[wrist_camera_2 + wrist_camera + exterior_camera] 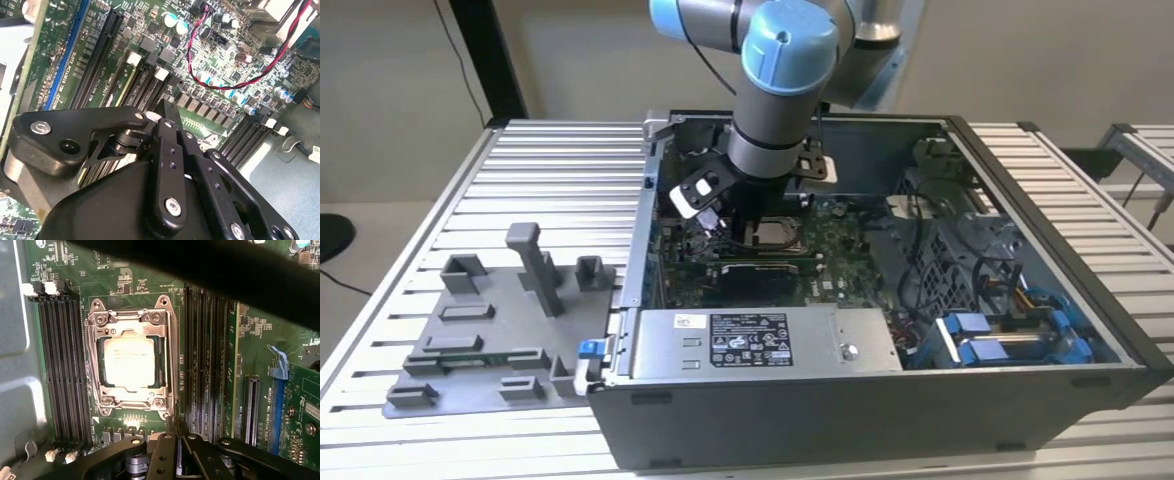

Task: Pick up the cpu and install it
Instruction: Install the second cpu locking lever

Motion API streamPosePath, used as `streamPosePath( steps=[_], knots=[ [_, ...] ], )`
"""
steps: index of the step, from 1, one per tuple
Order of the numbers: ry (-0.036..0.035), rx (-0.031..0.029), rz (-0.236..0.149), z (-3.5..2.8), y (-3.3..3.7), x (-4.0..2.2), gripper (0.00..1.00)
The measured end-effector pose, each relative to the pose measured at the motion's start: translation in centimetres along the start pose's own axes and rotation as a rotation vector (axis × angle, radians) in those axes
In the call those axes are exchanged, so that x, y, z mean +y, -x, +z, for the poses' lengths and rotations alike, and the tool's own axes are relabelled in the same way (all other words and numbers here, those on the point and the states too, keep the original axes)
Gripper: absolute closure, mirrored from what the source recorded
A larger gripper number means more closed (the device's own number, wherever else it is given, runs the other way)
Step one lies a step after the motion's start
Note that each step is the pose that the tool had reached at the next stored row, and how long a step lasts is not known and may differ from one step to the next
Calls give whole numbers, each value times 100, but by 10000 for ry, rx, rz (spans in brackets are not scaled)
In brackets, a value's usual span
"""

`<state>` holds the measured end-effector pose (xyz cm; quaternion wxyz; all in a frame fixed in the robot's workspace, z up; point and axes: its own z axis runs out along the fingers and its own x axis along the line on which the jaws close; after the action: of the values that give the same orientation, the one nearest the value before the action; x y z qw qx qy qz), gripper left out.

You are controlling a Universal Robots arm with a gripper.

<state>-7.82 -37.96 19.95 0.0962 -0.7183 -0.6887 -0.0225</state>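
Arm (781,90): reaching down, wrist vertical. Gripper (176,426): black fingers (167,125) pressed together, nothing between them, pointing downward.

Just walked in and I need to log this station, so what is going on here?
A robot arm is reaching down into an open computer case standing on a slatted table. Its gripper sits low over the green motherboard, next to the metal-framed socket. The cpu already lies inside that socket, its pale top facing up. A grey fixture tray sits on the table at the exterior view's left of the case.

Exterior high, wrist views close; both perhaps share motherboard (210,365).
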Motion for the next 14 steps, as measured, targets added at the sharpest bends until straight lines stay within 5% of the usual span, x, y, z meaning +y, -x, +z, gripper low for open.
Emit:
streamPosePath(
  steps=[14],
  knots=[
    [-41,-8,8,38,-18,-26,100]
  ],
)
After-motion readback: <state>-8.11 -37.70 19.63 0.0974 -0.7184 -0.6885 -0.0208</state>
